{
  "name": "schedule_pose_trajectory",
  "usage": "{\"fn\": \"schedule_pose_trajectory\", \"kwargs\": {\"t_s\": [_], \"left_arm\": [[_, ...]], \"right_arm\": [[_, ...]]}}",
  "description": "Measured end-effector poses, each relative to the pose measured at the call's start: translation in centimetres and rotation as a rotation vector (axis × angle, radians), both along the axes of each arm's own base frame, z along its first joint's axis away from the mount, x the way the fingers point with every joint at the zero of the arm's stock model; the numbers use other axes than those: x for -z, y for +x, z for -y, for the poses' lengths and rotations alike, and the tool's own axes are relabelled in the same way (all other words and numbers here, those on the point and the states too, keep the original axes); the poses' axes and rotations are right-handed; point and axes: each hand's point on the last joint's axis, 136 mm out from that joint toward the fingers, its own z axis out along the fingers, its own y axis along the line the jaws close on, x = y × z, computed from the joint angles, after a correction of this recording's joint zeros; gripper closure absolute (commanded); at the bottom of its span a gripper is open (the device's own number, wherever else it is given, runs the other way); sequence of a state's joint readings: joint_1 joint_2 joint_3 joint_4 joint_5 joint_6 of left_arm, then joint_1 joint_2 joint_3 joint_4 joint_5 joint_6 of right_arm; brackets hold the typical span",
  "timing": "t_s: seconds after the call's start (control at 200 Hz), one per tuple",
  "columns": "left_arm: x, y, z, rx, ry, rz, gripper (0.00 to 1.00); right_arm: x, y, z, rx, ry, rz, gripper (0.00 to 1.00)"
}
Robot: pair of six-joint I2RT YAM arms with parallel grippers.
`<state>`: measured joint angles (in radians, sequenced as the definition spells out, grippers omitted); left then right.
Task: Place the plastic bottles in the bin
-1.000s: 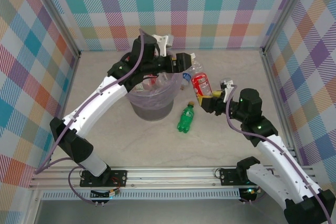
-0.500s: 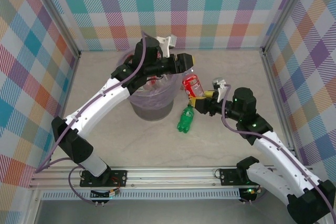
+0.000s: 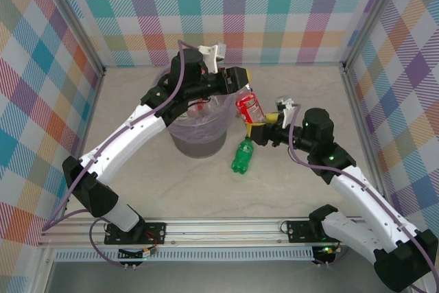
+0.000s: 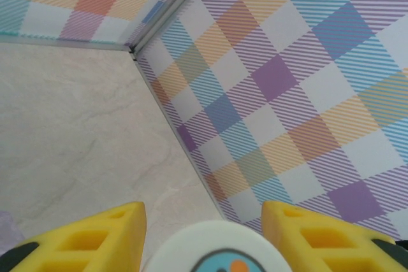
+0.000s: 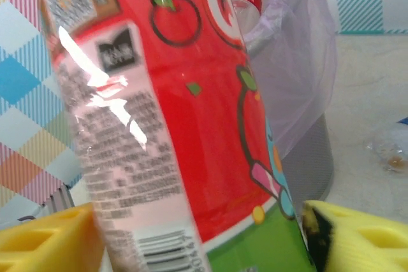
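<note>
The bin, a grey bucket lined with a lavender bag, stands left of centre and has bottles inside. My left gripper hovers over its right rim. In the left wrist view its yellow fingers flank a white bottle cap with a blue logo. My right gripper is opening around the red-labelled bottle, which tilts up just right of the bin. That red-labelled bottle is close up in the right wrist view, with the bin behind it. A green bottle lies on the table.
Checked walls with metal rails close the table at the back and both sides. Open tabletop lies in front of the bin. A small clear item rests on the table right of the bin.
My right gripper has carried the red-labelled bottle slightly leftward, at the bin's right side. My left gripper has shifted slightly above the rim.
</note>
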<state>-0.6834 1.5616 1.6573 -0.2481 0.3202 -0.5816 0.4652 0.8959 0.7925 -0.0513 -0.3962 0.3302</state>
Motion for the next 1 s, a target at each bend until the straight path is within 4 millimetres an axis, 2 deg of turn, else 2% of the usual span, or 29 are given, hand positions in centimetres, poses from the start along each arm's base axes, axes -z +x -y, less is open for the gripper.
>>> {"fn": "schedule_pose_trajectory", "kwargs": {"t_s": [0.055, 0.175, 0.28, 0.35, 0.425, 0.545, 0.655, 0.735, 0.8, 0.875, 0.92, 1.0], "left_arm": [[0.1, 0.5, -0.5, -0.017, 0.005, -0.001, 0.72], [0.2, 1.9, -1.9, -0.07, 0.01, -0.001, 0.73], [-0.3, 3.9, -4.6, -0.16, 0.011, 0.01, 0.74], [-1.2, 5.1, -6.7, -0.231, 0.0, 0.025, 0.75], [-3.4, 5.5, -9.1, -0.295, -0.029, 0.061, 0.77], [-8.5, 4.6, -13.7, -0.407, -0.067, 0.165, 0.78], [-13.2, 2.4, -17.6, -0.504, -0.077, 0.274, 0.8], [-15.2, 0.7, -19.7, -0.557, -0.066, 0.333, 0.82], [-15.6, -0.1, -20.8, -0.594, -0.034, 0.356, 0.85], [-14.9, 0.0, -21.4, -0.62, 0.013, 0.358, 0.87], [-13.9, 0.5, -21.3, -0.618, 0.043, 0.352, 0.87], [-10.9, 1.7, -20.5, -0.6, 0.114, 0.315, 0.88]], "right_arm": [[-1.0, 0.2, 0.1, 0.016, 0.003, 0.007, 0.0], [-3.6, 0.3, 0.5, 0.032, 0.016, 0.044, 0.01], [-5.5, 0.4, 1.4, 0.046, 0.025, 0.051, 0.01], [-6.4, 0.9, 2.6, 0.089, 0.022, 0.042, 0.01], [-6.7, 1.4, 4.1, 0.147, 0.021, 0.023, 0.0], [-5.0, 2.2, 6.3, 0.239, 0.03, -0.056, 0.01], [-0.4, 2.7, 7.2, 0.291, 0.034, -0.179, 0.01], [2.7, 2.8, 7.2, 0.302, 0.012, -0.271, 0.02], [3.8, 2.9, 7.2, 0.308, 0.005, -0.305, 0.02], [3.9, 2.9, 7.2, 0.309, 0.01, -0.308, 0.02], [3.7, 3.0, 7.2, 0.309, 0.012, -0.302, 0.02], [3.7, 3.0, 7.2, 0.312, 0.012, -0.298, 0.02]]}}
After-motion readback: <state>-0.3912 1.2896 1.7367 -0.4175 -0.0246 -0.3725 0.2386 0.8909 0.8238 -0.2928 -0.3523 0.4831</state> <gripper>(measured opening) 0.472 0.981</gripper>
